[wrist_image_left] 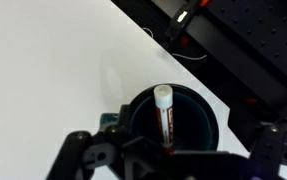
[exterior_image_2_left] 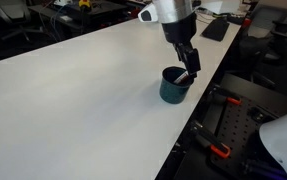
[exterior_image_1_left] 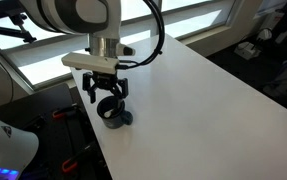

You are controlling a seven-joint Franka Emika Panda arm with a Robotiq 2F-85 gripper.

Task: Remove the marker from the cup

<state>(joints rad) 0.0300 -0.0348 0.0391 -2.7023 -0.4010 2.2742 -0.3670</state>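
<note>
One end effector (exterior_image_1_left: 108,98): jaws spread wide, holding nothing, pointing down at the white tabletop (exterior_image_1_left: 203,100).
Cup (wrist_image_left: 211,125): dark and upright, directly beneath the end effector; in the wrist view it lies centred between the two fingers, and in both exterior views it sits just under the fingertips.
Marker (wrist_image_left: 164,118): reddish with a pale tip, standing inside the cup, right below the middle of the end effector, touched by neither finger.
Tabletop edge: just beside the cup.

Fingers (exterior_image_1_left: 92,93) (spread) over the cup (exterior_image_1_left: 113,117)
</note>
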